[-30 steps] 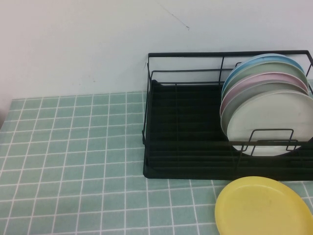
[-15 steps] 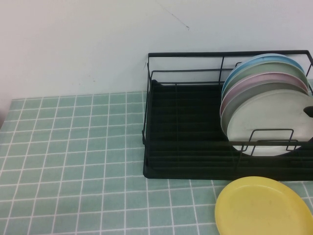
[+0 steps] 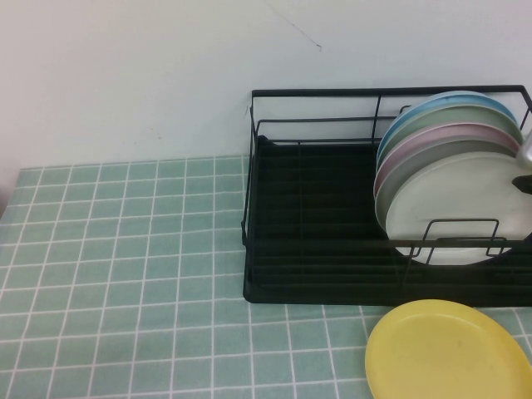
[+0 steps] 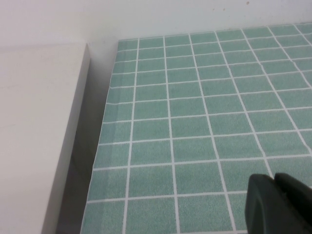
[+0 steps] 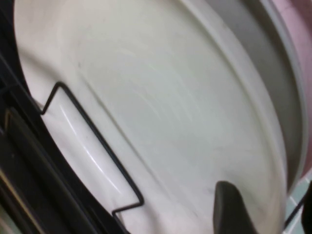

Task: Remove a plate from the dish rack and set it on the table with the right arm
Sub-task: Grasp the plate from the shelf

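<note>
Plates stand on edge in the rack [image 3: 316,208], at its right end on the green tabletop [image 3: 125,274]. Frontmost is the cream plate [image 3: 461,208], leaning against a grey plate [image 3: 449,151], with pink, green and blue ones behind. A yellow plate [image 3: 449,349] lies flat on the tiles just in front of the rack. The right gripper [image 3: 525,166] shows only as a silvery-black part at the frame's right edge, at the cream plate's upper rim; whether its jaws are open I cannot tell. The left gripper [image 4: 280,204] hovers over bare tiles near the tabletop's edge, jaws together.
</note>
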Action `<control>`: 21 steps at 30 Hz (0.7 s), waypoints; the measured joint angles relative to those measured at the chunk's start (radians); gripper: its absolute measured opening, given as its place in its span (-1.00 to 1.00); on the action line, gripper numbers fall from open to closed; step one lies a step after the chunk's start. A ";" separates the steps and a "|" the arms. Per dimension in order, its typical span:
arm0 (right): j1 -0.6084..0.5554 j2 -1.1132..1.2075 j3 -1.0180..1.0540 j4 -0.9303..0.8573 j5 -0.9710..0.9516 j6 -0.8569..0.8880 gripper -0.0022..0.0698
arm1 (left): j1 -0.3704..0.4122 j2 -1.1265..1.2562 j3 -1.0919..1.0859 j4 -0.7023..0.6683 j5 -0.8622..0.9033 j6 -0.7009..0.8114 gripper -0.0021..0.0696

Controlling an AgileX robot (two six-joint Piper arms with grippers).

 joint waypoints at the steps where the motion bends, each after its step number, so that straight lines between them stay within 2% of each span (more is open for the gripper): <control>1: 0.000 0.003 0.000 0.008 -0.004 0.000 -0.07 | 0.000 0.000 0.000 0.000 0.000 0.000 -0.95; 15: 0.000 0.021 0.000 0.090 -0.012 -0.080 -0.08 | 0.000 0.000 0.000 0.000 0.000 0.002 -0.95; 18: 0.000 0.021 0.000 0.093 -0.014 -0.081 -0.18 | 0.000 0.000 0.000 0.000 0.000 0.002 -0.95; 21: 0.000 0.021 0.000 0.093 -0.015 -0.081 -0.41 | 0.000 0.000 0.000 0.000 0.000 0.002 -0.95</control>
